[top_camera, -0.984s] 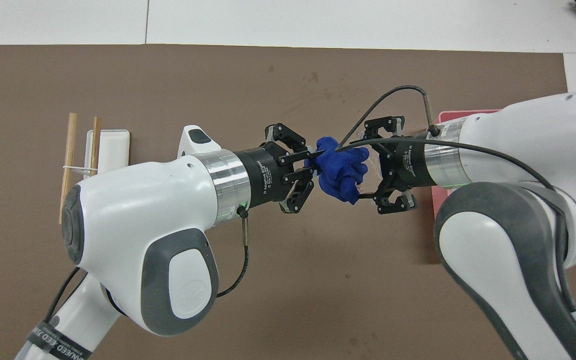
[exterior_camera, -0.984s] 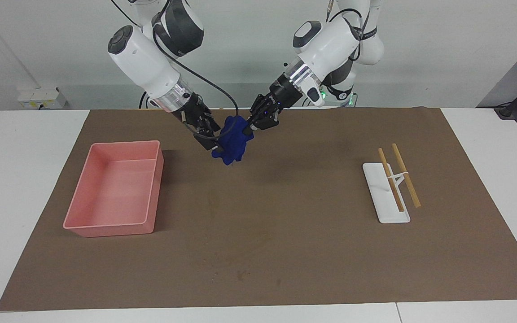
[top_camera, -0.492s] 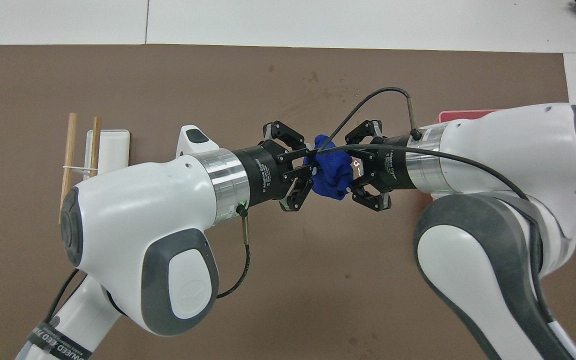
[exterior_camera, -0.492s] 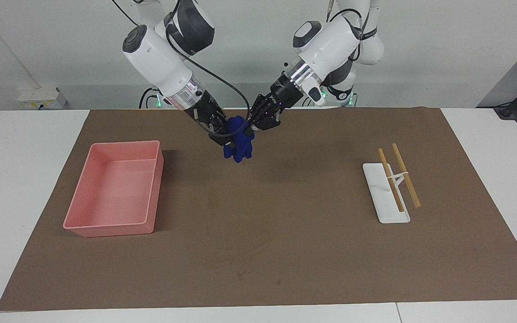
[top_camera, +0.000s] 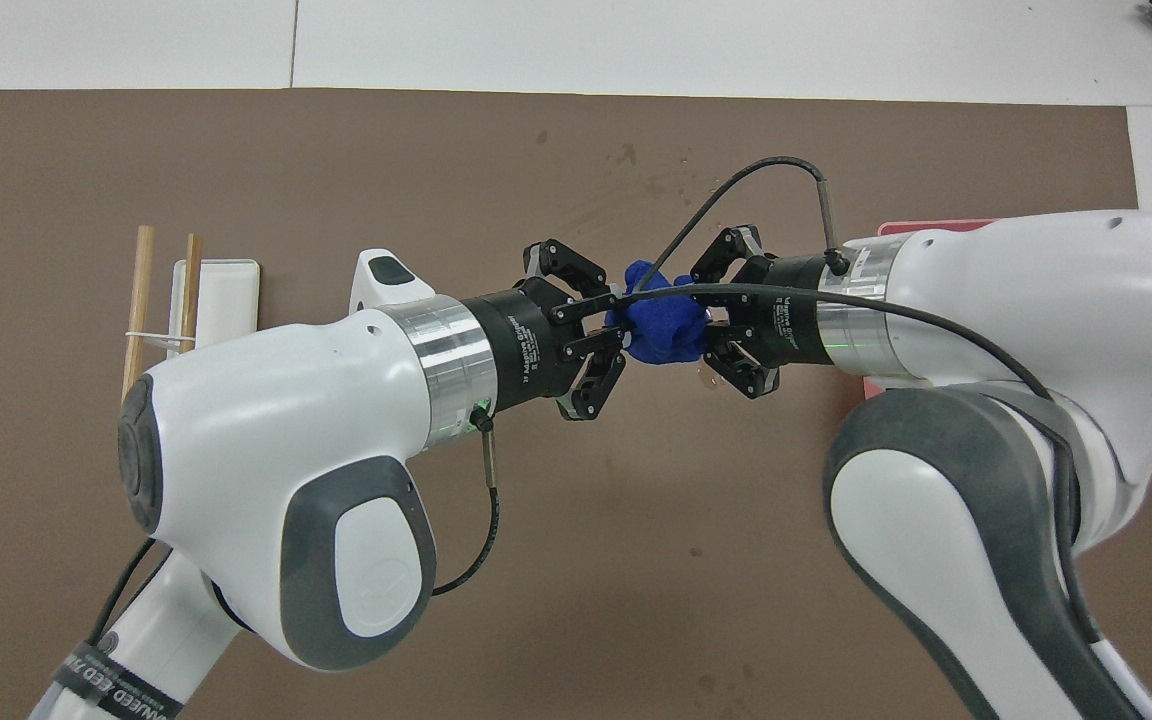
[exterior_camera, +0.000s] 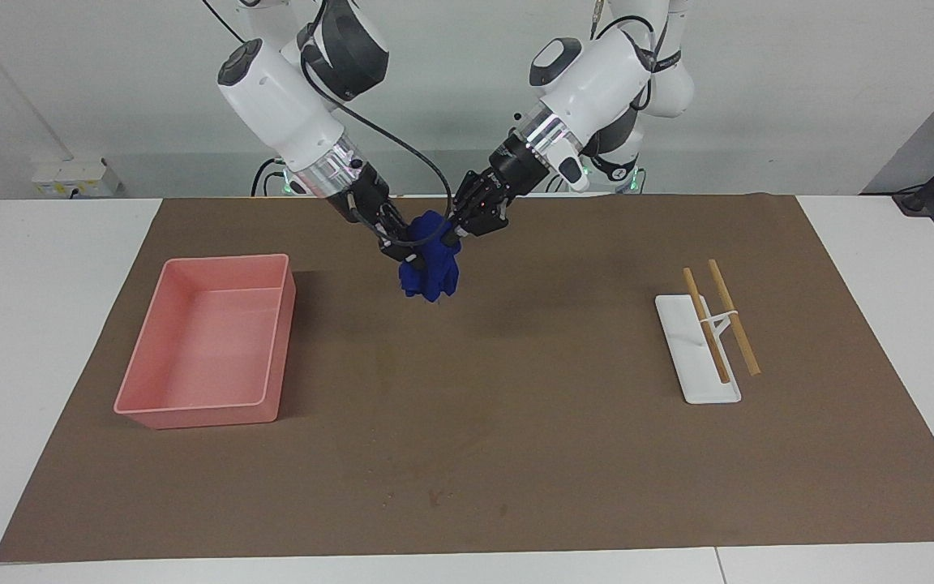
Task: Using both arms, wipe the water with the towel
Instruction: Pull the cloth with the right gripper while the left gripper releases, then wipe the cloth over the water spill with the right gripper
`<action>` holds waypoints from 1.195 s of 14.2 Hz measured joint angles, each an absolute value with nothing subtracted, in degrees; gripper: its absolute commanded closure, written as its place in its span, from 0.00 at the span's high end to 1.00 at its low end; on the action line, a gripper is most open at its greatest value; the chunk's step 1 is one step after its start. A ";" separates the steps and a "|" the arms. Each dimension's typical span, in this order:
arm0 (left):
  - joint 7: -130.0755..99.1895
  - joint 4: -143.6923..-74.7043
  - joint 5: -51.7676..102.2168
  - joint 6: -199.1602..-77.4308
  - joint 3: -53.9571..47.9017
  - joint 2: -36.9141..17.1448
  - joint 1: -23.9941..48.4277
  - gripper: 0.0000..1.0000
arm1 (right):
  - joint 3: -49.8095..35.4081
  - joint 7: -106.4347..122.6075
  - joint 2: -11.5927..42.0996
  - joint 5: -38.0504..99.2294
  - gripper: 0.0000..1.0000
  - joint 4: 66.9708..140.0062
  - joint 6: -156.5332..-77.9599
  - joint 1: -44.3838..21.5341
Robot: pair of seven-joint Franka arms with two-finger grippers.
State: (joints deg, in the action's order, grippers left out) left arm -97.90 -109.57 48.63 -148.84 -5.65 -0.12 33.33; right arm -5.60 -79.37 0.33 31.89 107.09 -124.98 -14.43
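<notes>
The towel [exterior_camera: 431, 268] is a bunched dark blue cloth hanging in the air over the brown mat, between the two grippers. My left gripper [exterior_camera: 456, 235] is shut on the side of it toward the left arm's end of the table. My right gripper [exterior_camera: 404, 247] is shut on the opposite side. From overhead the towel [top_camera: 664, 325] is squeezed between the left gripper [top_camera: 621, 326] and the right gripper [top_camera: 708, 332], whose black cable crosses over it. Small damp spots [top_camera: 658, 183] mark the mat farther from the robots.
A pink tray [exterior_camera: 199, 345] stands on the mat toward the right arm's end, mostly hidden under the right arm overhead. A white rack with two wooden sticks [exterior_camera: 706, 341] lies toward the left arm's end. The brown mat [exterior_camera: 516, 454] covers most of the table.
My right gripper has moved in toward the left one and shut on the towel. The cloth is bunched tighter between them. The left gripper has kept its hold.
</notes>
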 measured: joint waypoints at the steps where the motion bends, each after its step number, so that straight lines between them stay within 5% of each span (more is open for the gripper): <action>1: -97.90 -109.57 48.63 -148.84 -5.65 -0.11 33.33 1.00 | -5.55 -77.42 0.44 31.89 0.00 107.01 -125.04 -14.42; 5: -97.88 -109.57 48.19 -148.75 -5.39 -0.10 32.54 1.00 | -5.37 -68.90 1.09 31.76 0.00 107.01 -129.49 -14.33; 9: -96.28 -109.46 40.20 -140.96 -5.19 0.25 24.25 1.00 | -5.23 -58.18 3.46 31.29 0.00 107.07 -134.95 -13.39; 17: -63.14 -107.99 19.64 -127.27 -4.97 0.93 15.00 1.00 | -5.14 -38.21 17.36 29.36 0.00 105.26 -150.45 -12.21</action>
State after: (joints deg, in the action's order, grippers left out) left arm -63.14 -107.99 19.64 -127.27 -4.97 0.93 15.00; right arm -5.14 -38.21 17.36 29.36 105.26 -150.45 -12.21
